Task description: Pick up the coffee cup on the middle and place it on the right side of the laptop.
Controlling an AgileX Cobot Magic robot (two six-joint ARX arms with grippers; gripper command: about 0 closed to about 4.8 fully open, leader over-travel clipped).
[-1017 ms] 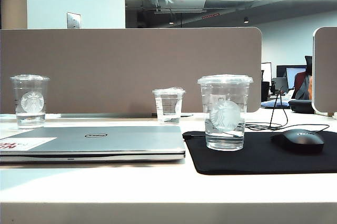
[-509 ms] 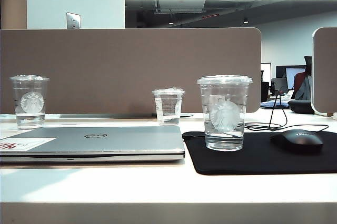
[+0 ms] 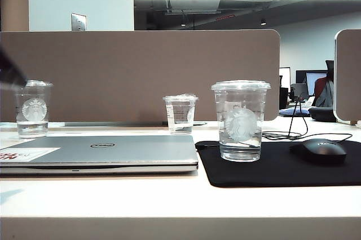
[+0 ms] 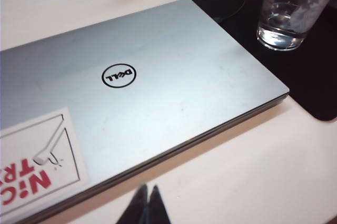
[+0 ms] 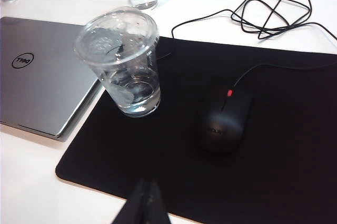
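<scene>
I see the coffee cup (image 3: 241, 120) standing right of centre on the black mat (image 3: 282, 167), just beside the laptop (image 3: 98, 153), so it looks placed. My left gripper (image 4: 145, 203) and right gripper (image 5: 146, 200) are both pinched shut, holding nothing, each high above the desk.

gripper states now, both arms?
Left gripper: shut, empty, above the silver-grey Dell laptop.
Right gripper: shut, empty, in front of the black mouse mat.

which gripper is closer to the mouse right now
Right. The right gripper, shut, hangs before the mouse pad; the left gripper, shut, hangs before the laptop.
</scene>
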